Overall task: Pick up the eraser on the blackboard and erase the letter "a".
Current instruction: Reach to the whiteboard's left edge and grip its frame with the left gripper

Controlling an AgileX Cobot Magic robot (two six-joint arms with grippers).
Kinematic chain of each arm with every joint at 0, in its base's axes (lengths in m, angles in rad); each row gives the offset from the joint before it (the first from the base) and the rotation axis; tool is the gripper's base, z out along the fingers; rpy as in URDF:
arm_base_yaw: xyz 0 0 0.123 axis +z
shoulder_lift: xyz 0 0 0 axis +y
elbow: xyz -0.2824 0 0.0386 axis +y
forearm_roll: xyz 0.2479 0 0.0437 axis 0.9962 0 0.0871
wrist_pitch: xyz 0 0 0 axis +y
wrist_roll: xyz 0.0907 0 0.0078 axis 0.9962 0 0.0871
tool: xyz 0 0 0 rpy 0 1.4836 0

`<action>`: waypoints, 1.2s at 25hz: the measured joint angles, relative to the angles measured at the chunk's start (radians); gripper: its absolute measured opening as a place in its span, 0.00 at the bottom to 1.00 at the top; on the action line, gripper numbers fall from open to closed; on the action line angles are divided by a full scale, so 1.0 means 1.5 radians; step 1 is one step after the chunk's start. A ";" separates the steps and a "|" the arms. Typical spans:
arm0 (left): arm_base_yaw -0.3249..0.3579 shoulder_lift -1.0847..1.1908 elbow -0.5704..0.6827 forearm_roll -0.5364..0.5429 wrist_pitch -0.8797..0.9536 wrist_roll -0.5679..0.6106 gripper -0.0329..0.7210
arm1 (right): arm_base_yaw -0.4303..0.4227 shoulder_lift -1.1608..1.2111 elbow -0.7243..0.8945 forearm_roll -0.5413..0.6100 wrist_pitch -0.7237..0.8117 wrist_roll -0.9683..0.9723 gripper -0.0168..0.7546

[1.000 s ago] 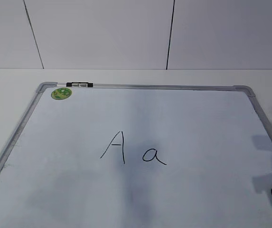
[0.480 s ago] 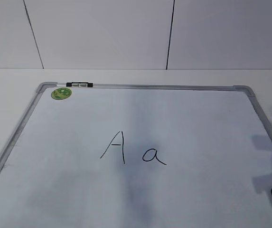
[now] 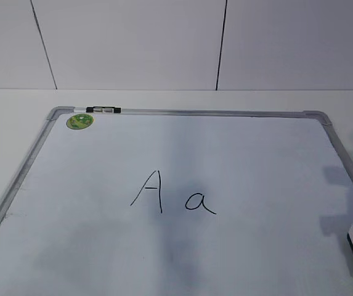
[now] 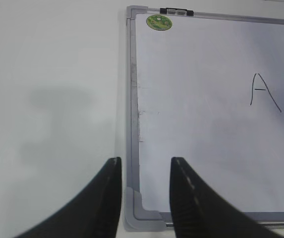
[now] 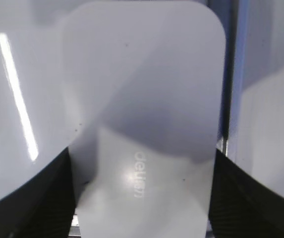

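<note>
Two pincers to report. Right pincer (image 5: 142, 166) first: closed against the eraser (image 5: 142, 99), one dark finger (image 5: 42, 198) pressed to each long side, white block filling the gap between them. Grey lettering on the eraser's top face just inside the grip; rounded far end jutting out ahead of the fingertips. Grey frame rail visible to the right of the pincer, close beside the eraser. Cannot tell whether the eraser's underside touches the board or hangs clear of it.

Seen from the exterior view, only a sliver of that pincer at the lower right edge, above the blackboard (image 3: 256, 154) near its right rail. Well apart from it, off to its left and slightly ahead: the letter "a" (image 3: 199, 202), whole and unsmudged, with the capital "A" (image 3: 148, 191) just beyond on the same side.

Left pincer (image 4: 145, 166): spread moderately wide, holding nothing. Hangs over the board's near left corner, side rail running straight ahead from between the fingertips, bare tabletop (image 4: 47, 74) to its left. Far ahead of it, at the board's far corner, a round green sticker (image 4: 159, 21) and a small black-and-silver clip (image 4: 176, 11) on the frame.
</note>
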 joint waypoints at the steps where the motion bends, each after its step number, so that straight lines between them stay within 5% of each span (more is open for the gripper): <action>1: 0.000 0.000 0.000 -0.001 0.000 0.000 0.38 | 0.000 0.000 -0.007 0.002 0.003 0.000 0.71; 12: 0.000 0.147 -0.001 -0.046 0.003 -0.007 0.54 | 0.000 0.000 -0.017 0.018 0.019 0.000 0.71; 23: 0.000 0.427 -0.119 -0.063 -0.023 -0.008 0.54 | 0.000 0.000 -0.017 0.074 0.019 -0.019 0.71; 30: 0.000 0.668 -0.262 -0.068 -0.018 -0.008 0.45 | 0.000 0.000 -0.024 0.104 0.025 -0.047 0.71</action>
